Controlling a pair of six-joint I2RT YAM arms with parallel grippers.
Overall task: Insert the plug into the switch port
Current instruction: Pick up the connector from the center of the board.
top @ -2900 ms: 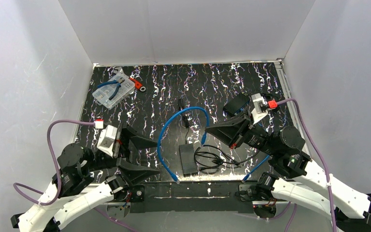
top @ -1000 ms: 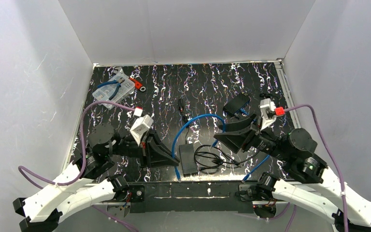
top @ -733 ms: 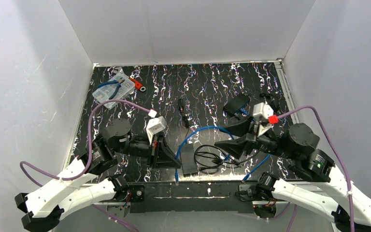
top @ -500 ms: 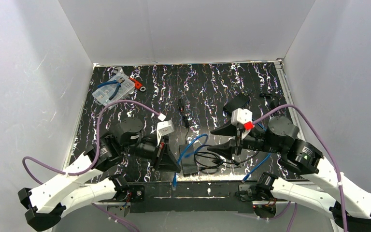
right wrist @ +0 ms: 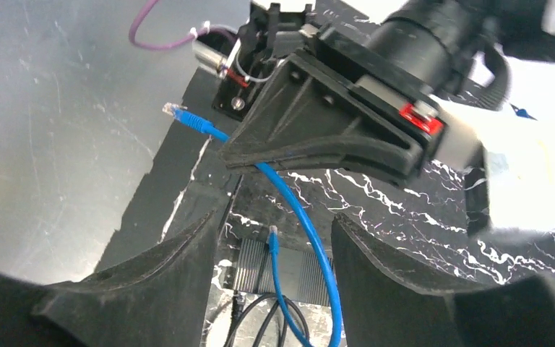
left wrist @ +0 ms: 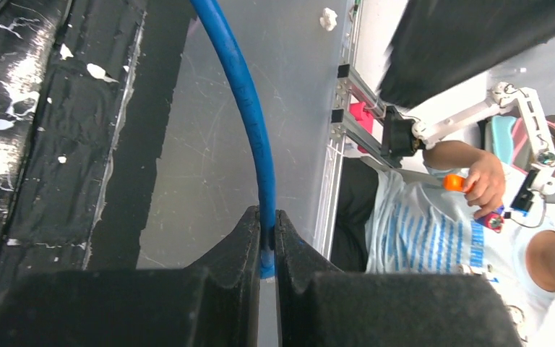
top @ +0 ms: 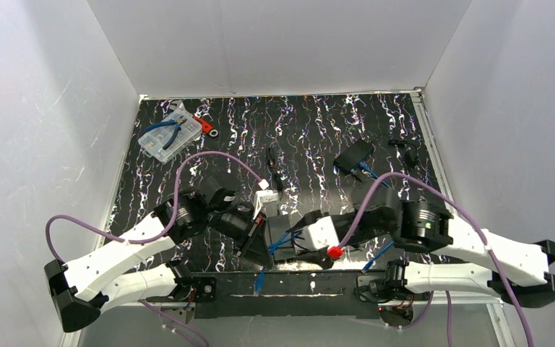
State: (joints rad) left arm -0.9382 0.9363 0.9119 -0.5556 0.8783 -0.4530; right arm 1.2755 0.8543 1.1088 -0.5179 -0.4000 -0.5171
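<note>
Top view: switch (top: 283, 221) in clear view at back right, ports unseen; right wrist view: power adapter partly behind right fingers (right wrist: 152, 289); left wrist view: cable (left wrist: 249, 116), just beside power adapter, sinks between left fingers (left wrist: 240, 249), end hidden; upper run cut by frame edge.

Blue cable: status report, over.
Left gripper shut on blue cable, plug sticking out free, not in the switch. Right gripper open, empty, over the power adapter. Black cord looped beside the power adapter.
</note>
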